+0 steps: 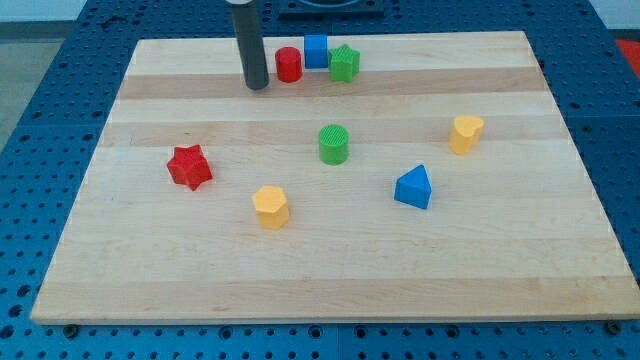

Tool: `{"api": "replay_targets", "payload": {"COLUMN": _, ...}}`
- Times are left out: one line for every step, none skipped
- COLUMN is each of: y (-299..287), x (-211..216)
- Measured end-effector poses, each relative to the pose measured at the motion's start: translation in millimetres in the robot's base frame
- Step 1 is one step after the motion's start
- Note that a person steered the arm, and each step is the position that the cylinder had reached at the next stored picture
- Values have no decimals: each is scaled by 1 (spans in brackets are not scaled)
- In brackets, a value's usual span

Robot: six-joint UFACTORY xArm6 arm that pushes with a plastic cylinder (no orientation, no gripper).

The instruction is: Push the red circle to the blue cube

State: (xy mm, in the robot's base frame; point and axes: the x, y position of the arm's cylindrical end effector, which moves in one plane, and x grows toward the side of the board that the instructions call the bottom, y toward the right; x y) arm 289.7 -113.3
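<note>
1. The pale wooden board (330, 280) sat on a blue perforated bench (30, 60).
2. My tip (257, 86) was bare, holding nothing.
3. Just to its right, the red circle (289, 65) stood close beside the blue cube (316, 51).

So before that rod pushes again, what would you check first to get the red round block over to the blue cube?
1. My tip in sight: ok, at the view's left of the red circle.
2. Tip touching the red circle: not ok, a gap shows.
3. Red circle beside the blue cube: ok, they look adjacent.
4. Actual contact between them: cannot tell.
5. Green star crowding the cube's right: not ok.
</note>
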Motion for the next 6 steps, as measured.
{"api": "replay_targets", "payload": {"y": 0, "x": -7}}
{"api": "replay_targets", "payload": {"y": 8, "x": -7}}
{"api": "replay_targets", "payload": {"y": 14, "x": -7}}
{"api": "replay_targets", "payload": {"y": 17, "x": -7}}
{"api": "replay_targets", "payload": {"y": 21, "x": -7}}
{"api": "replay_targets", "payload": {"y": 26, "x": -8}}
